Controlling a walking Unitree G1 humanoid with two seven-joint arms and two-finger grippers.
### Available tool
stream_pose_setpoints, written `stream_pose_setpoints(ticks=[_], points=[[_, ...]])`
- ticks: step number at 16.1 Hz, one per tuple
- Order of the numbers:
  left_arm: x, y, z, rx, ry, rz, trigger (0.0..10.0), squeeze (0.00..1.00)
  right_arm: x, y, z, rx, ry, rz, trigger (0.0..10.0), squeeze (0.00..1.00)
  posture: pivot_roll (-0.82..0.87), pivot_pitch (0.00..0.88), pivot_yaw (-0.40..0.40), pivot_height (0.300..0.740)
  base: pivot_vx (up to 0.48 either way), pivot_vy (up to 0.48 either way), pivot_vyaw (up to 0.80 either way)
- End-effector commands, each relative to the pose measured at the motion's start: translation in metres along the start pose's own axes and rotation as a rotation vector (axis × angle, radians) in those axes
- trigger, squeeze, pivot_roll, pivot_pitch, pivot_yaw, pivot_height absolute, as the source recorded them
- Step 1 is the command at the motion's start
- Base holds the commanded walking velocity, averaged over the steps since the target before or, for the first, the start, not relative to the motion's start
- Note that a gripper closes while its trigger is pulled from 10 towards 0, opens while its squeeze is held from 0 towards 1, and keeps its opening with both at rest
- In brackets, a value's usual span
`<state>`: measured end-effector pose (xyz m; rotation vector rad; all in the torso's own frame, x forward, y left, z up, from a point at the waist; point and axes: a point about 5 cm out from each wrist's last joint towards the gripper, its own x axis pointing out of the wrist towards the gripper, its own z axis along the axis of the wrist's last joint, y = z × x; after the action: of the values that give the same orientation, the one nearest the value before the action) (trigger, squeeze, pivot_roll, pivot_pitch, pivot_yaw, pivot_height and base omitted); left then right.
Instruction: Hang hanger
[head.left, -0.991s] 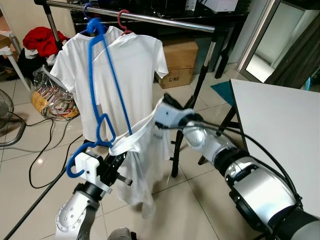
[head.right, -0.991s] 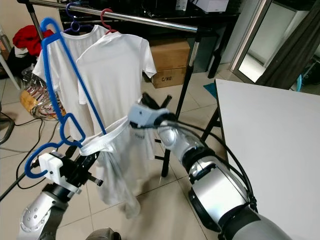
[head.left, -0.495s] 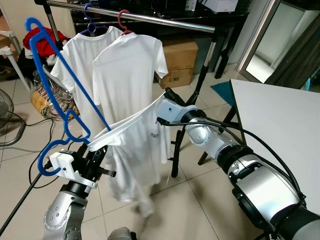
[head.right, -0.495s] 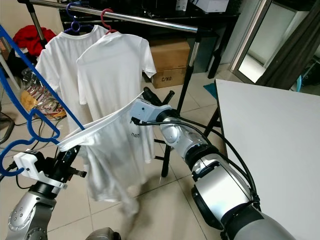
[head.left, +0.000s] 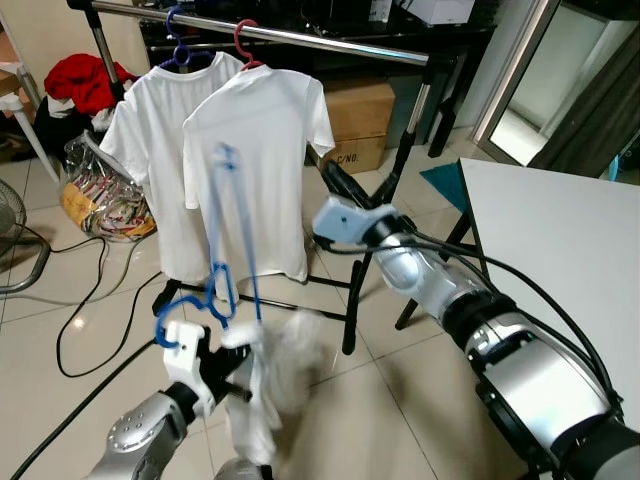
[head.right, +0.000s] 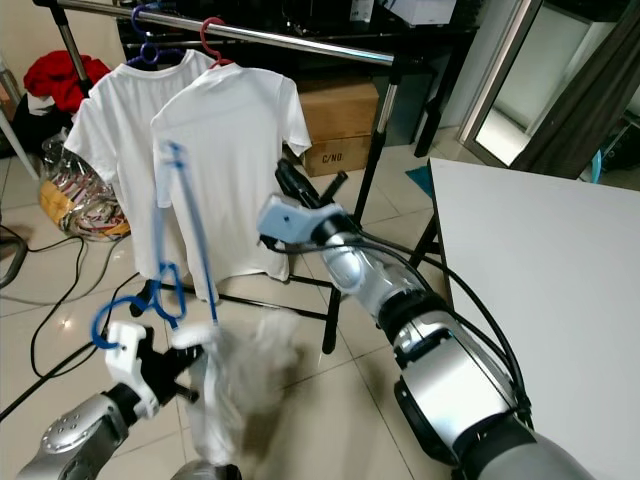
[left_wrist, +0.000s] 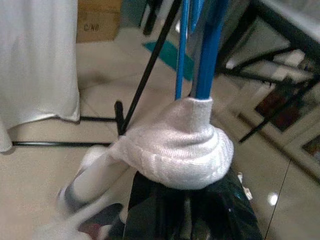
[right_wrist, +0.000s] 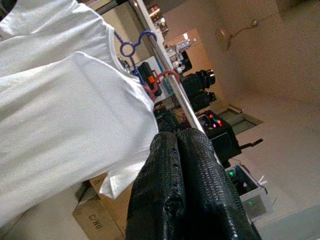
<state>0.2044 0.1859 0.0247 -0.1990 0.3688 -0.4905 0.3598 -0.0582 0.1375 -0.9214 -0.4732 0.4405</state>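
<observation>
A blue hanger (head.left: 232, 235) stands almost upright low on my left, blurred, with my left gripper (head.left: 228, 368) shut on its lower part. A white shirt (head.left: 275, 375) hangs bunched in a lump around that grip; in the left wrist view it wraps the hanger's blue bar (left_wrist: 207, 50) as a thick roll (left_wrist: 175, 155). My right gripper (head.left: 330, 178) is shut and empty, raised beside the hanging shirts, its fingers (right_wrist: 185, 185) pressed together. The metal rail (head.left: 300, 38) runs across the top with two white shirts (head.left: 260, 160) on it.
The rack's black legs (head.left: 350, 290) stand just ahead. A white table (head.left: 560, 260) is on the right, with a cardboard box (head.left: 360, 120) behind the rack. On the left lie floor cables (head.left: 90, 300), a clear bag (head.left: 100, 195) and red clothes (head.left: 85, 75).
My right gripper has let go of the shirt, which has dropped and bunched at my left gripper. The hanger has swung from leaning left to nearly upright, and the left arm is lower.
</observation>
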Motion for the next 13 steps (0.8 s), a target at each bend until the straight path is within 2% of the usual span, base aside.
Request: stream_pose_setpoints(ticks=[1, 5, 6, 7, 8, 9, 11, 12, 13], points=[[0.005, 0.000, 0.008, 0.026, -0.017, -0.023, 10.0, 0.00, 0.000, -0.004, 0.000, -0.010, -0.010, -0.013, 0.0, 0.00, 0.14, 0.000, -0.043, 0.740, 0.000, 0.000, 0.00], [0.008, -0.003, 0.012, 0.017, -0.036, -0.030, 10.0, 0.00, 0.002, -0.004, 0.004, 0.016, -0.027, -0.011, 0.0, 0.00, 0.13, 0.000, -0.040, 0.740, 0.000, 0.000, 0.00], [0.008, -0.006, 0.015, 0.018, -0.064, -0.041, 10.0, 0.00, -0.001, 0.004, 0.001, 0.025, 0.000, 0.057, 0.0, 0.00, 0.13, 0.000, -0.040, 0.740, 0.000, 0.000, 0.00], [0.005, -0.013, 0.024, 0.017, -0.121, -0.100, 10.0, 0.00, -0.012, 0.025, -0.009, 0.033, 0.065, 0.220, 3.4, 0.00, 0.13, 0.000, -0.040, 0.740, 0.000, 0.000, 0.00], [0.005, -0.013, 0.024, 0.017, -0.121, -0.100, 10.0, 0.00, -0.012, 0.025, -0.009, 0.033, 0.065, 0.220, 3.4, 0.00, 0.13, 0.000, -0.040, 0.740, 0.000, 0.000, 0.00], [-0.001, -0.016, 0.024, 0.050, -0.101, -0.138, 10.0, 0.00, -0.023, 0.038, -0.017, 0.041, 0.101, 0.322, 10.0, 0.00, 0.15, 0.000, -0.051, 0.740, 0.000, 0.000, 0.00], [-0.015, -0.008, 0.014, 0.154, 0.011, -0.144, 10.0, 0.00, -0.039, 0.048, -0.029, 0.093, 0.166, 0.425, 10.0, 0.00, 0.16, 0.000, -0.055, 0.740, 0.000, 0.000, 0.00], [-0.018, -0.005, 0.013, 0.173, 0.029, -0.138, 10.0, 0.00, -0.042, 0.049, -0.032, 0.107, 0.178, 0.445, 10.0, 0.00, 0.16, 0.000, -0.056, 0.740, 0.000, 0.000, 0.00], [-0.021, -0.002, 0.013, 0.184, 0.039, -0.133, 10.0, 0.00, -0.044, 0.051, -0.033, 0.113, 0.184, 0.468, 10.0, 0.25, 0.16, 0.000, -0.056, 0.740, 0.000, 0.000, 0.00]])
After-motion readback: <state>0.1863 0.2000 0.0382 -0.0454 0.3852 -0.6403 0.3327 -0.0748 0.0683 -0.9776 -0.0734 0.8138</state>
